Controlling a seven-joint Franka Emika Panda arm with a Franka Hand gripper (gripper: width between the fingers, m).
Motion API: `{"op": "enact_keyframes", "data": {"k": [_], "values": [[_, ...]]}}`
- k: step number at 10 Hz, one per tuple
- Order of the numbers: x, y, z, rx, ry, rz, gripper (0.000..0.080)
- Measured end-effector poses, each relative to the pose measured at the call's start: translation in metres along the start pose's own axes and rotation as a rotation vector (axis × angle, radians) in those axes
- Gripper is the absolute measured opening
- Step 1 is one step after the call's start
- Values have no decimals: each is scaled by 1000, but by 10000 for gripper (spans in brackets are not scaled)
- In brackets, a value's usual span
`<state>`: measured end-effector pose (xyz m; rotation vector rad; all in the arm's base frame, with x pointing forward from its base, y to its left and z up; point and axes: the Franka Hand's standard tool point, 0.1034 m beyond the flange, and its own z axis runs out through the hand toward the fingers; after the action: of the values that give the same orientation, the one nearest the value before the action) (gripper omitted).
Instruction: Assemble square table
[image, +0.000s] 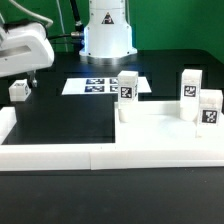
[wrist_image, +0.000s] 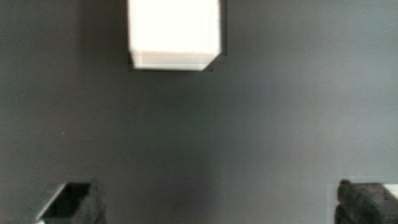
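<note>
Black worktop (image: 60, 120): pincer (wrist_image: 217, 205) w/ jaws wide apart, empty, at the exterior view's left; small leg (wrist_image: 175, 35) lies just ahead, long axis along the approach.

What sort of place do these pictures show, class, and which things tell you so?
Probably a robotics lab test bench: a black table with a marker board, a robot arm's white base, and tagged white furniture parts such as a leg.

White legs (image: 127, 86) carry black-and-white tags; the table (image: 60, 120) looks black, perhaps dark grey.
</note>
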<state>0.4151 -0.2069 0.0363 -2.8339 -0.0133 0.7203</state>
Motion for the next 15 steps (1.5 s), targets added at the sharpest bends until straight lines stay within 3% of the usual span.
{"op": "enact_keyframes", "data": {"k": [2, 3, 4, 5, 10, 13, 15], "values": [[4, 2, 3, 10, -114, -19, 649], [-4, 15, 7, -20, -194, -31, 649], [-14, 27, 3, -73, -319, -57, 649], [-12, 29, 2, -99, -357, -50, 649], [-10, 27, 5, -93, -356, -58, 649], [-15, 22, 29, -116, -421, 10, 649], [-24, 15, 45, -108, -455, 15, 649]]}}
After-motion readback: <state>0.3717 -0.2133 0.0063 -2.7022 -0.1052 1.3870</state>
